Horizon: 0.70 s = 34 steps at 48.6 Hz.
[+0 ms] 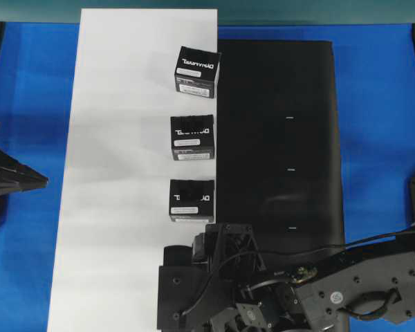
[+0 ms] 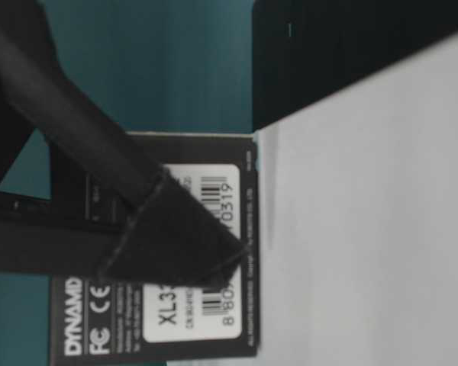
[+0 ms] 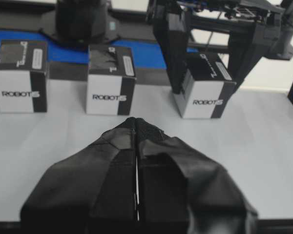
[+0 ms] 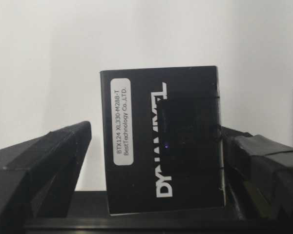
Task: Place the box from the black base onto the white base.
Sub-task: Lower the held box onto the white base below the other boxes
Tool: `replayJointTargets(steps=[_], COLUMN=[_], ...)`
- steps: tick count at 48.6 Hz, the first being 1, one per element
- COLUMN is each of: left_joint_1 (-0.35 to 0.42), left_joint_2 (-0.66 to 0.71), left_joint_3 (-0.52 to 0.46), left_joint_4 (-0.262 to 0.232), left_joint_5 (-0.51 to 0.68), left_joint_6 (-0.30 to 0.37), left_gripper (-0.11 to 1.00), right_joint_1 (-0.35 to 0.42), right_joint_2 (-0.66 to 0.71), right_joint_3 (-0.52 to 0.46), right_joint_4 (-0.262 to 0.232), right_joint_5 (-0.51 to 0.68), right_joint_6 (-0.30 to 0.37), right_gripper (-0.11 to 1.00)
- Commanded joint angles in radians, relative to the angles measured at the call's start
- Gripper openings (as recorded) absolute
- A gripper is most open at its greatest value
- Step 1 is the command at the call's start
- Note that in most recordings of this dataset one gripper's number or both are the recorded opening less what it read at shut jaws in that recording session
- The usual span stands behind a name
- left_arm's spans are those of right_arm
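My right fingers (image 4: 156,151) stand wide, gripping nothing; the box (image 4: 162,146) sits upright between them on the white base (image 4: 49,58), lettering running lengthwise. Left fingers (image 3: 136,127) are pressed together, empty.

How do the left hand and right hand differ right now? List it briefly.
Left hand is shut, fingers pressed together; right hand is open. Left hand holds nothing; right hand straddles a box on the white base. Both have black taped fingers.
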Motion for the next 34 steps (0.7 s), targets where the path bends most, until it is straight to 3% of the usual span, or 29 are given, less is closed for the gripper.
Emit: replayJointTargets(steps=[1,34], left_joint_1=[-0.002,-0.002], left_joint_2=[0.005,0.002], left_joint_3=[-0.028,-0.029], left_joint_4=[0.002,0.003], left_joint_5=[-0.006,-0.005], left_joint_6=[0.002,-0.002], left_gripper=[-0.05,-0.05], right_joint_1=[-0.006,-0.009], right_joint_2=[0.003,-0.078], right_joint_3=[-0.003,-0.012], right_joint_4=[-0.005,-0.02], right_joint_5=[-0.009,-0.006], right_joint_6=[0.0,0.009], right_gripper=[0.99,0.99])
